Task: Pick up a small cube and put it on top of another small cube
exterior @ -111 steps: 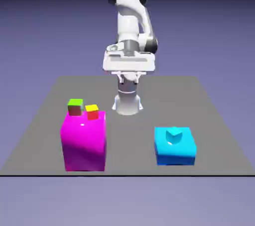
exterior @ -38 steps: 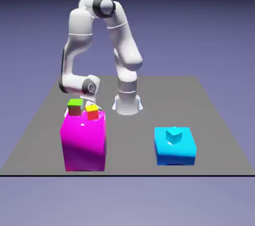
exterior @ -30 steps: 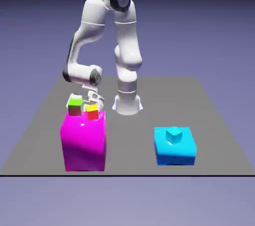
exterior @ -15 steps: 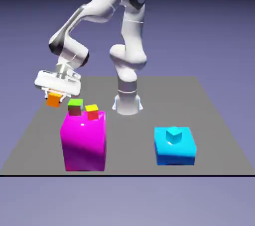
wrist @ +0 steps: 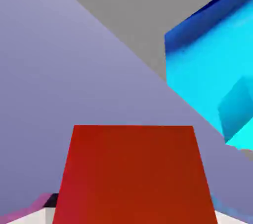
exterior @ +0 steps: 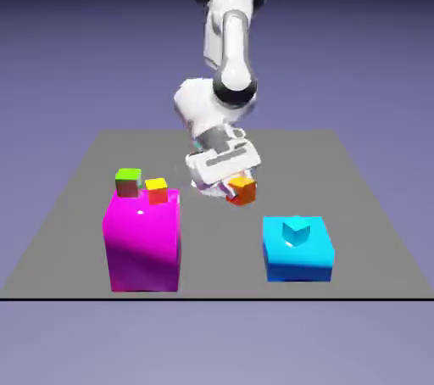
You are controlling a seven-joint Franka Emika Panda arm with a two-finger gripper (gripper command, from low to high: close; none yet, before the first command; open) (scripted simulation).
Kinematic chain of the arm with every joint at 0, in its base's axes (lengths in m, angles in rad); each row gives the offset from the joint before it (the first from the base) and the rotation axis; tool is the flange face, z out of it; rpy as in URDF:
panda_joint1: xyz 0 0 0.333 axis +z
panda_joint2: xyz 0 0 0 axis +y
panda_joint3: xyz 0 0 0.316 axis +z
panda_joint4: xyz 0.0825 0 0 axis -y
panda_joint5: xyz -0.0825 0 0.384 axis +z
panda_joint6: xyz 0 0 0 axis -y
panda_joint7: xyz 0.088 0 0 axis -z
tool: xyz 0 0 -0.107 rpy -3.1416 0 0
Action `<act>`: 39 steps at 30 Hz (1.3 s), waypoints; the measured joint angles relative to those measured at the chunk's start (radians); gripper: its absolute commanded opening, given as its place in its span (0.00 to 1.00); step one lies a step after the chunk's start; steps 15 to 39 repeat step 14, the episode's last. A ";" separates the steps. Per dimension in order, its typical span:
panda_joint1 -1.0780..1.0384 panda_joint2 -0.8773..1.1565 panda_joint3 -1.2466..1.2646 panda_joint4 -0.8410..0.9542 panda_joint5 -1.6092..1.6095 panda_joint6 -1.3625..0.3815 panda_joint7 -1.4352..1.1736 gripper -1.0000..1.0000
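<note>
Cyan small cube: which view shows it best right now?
The exterior view: the cyan small cube appears whole in outline there, on top of the larger cyan block. The hand view catches only part of it, cut off at the picture's right edge.

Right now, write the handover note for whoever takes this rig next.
Gripper: shut on the small orange-red cube, held tilted in the air, between the two blocks as the exterior view shows it.
Possible bases: green-topped cube and yellow-topped red cube, both on the magenta block; light-blue cube on the blue block.
Done: cube picked up.
Left: level it, set it on another small cube, let go. Which one is meant, the pictures don't settle.
</note>
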 measured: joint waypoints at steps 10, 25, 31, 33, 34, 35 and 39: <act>0.050 0.224 0.099 0.103 0.168 0.167 -0.167 0.00; 0.055 0.294 0.107 0.134 0.223 0.209 -0.234 1.00; 0.055 0.294 0.107 0.134 0.223 0.209 -0.234 1.00; 0.055 0.294 0.107 0.134 0.223 0.209 -0.234 1.00; 0.055 0.294 0.107 0.134 0.223 0.209 -0.234 1.00; 0.055 0.294 0.107 0.134 0.223 0.209 -0.234 1.00; 0.055 0.294 0.107 0.134 0.223 0.209 -0.234 1.00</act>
